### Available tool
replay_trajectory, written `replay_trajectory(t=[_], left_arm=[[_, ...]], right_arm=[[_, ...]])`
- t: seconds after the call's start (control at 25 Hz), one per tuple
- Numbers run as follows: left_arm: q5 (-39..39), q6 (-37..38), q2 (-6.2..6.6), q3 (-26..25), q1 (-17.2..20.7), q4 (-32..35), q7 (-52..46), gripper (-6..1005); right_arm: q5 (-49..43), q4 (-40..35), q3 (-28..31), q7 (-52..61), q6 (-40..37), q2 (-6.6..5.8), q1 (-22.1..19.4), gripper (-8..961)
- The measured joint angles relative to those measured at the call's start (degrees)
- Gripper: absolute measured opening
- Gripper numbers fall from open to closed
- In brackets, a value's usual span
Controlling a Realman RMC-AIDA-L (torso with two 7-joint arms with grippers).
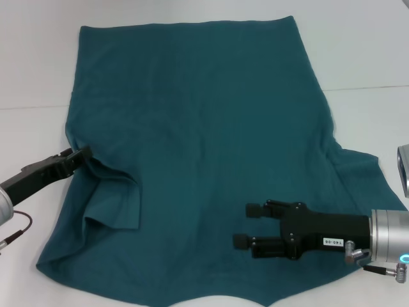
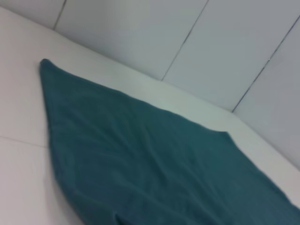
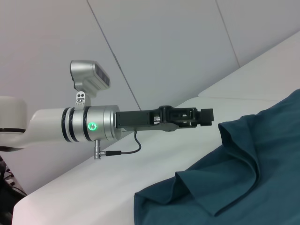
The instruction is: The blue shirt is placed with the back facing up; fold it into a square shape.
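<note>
Left hand [image 1: 82, 155] partly open above shirt [image 1: 204, 147] sleeve; right hand [image 1: 250, 225] open above. Could slip, leaving crooked fold.

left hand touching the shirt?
Not touching. In the head view the left hand hovers over the shirt's left edge, where the cloth bunches up. The right wrist view shows it clear of the shirt.

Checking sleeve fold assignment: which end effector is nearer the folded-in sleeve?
Left. The left end effector is at the folded-in sleeve on the blue shirt; the right end effector hovers open over its middle.
</note>
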Motion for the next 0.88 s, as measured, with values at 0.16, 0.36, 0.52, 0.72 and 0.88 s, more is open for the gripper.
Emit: replay_trajectory(t=[0.16,0.36,0.52,0.72,0.88], left_arm=[[0.9,-1.4,-0.02,0.4,0.0,-0.1,0.3,434],[1.4,-1.6,0.04,0.4,0.6,0.0,0.3,674],[1.4,-2.7,0.06,0.9,0.2,-0.1,0.5,713],[1.4,-5.1,-0.01,2.5,-1.4,-1.1,0.5,702],[1.4,-6.8,0.03,2.8,-3.0,-2.6,0.6,685]], right_arm=[[0.0,-0.1,0.0,0.3,-0.1,0.00,0.1,941],[0.0,-0.1,0.0,0.8,0.0,0.00,0.1,941],[0.0,-0.1,0.0,0.9,0.0,-0.08,0.1,941],[0.0,-0.1,0.0,1.0,0.0,-0.09,0.1,940],[0.0,0.0,0.0,1.1,0.1,-0.08,0.1,940]])
